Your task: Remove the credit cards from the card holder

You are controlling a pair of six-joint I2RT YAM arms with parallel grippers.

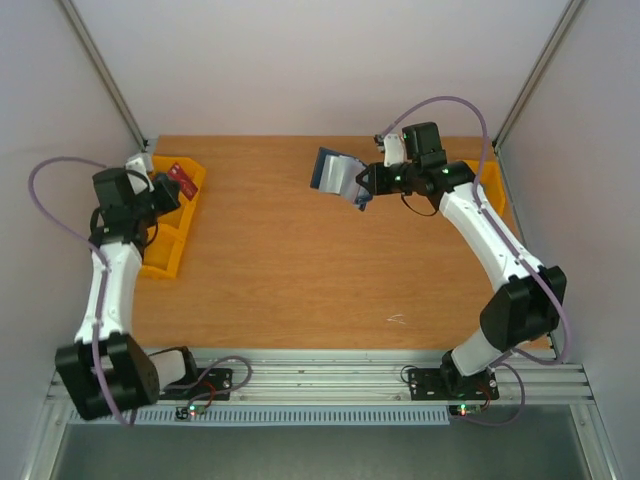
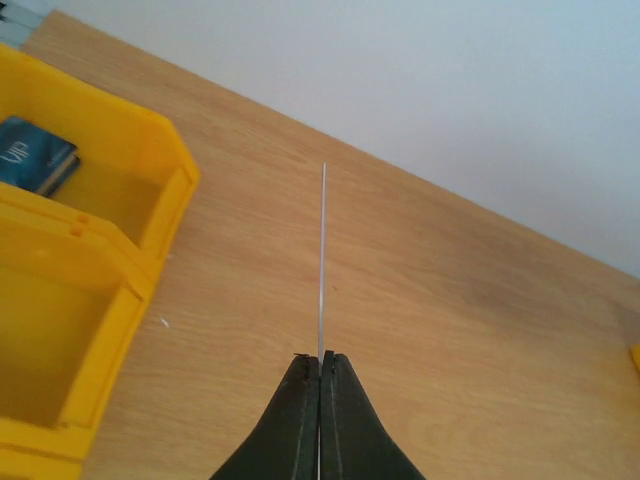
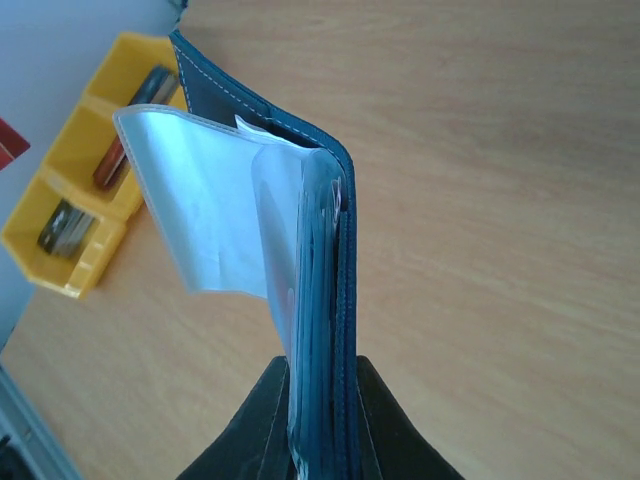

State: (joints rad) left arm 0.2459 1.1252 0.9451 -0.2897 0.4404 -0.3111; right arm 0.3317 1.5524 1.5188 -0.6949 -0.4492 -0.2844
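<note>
Top view: the left tool [image 1: 166, 192] sits at 9 o'clock on the wooden surface [image 1: 300, 270], over the yellow bin [image 1: 165, 262]. It is clenched on a credit card [image 2: 322, 260], which the left wrist view shows edge-on as a thin upright line rising from the closed fingertips. The card's face colour cannot be told from that view. A blue card marked VIP [image 2: 35, 155] lies in the bin's far compartment. The right tool [image 1: 365, 190], towards 1 o'clock, grips the card holder [image 1: 338, 177] by one edge and holds it open and raised off the surface. In the right wrist view the navy cover [image 3: 345, 300] stands between the fingers, and clear sleeves [image 3: 200, 215] fan out towards 10 o'clock.
</note>
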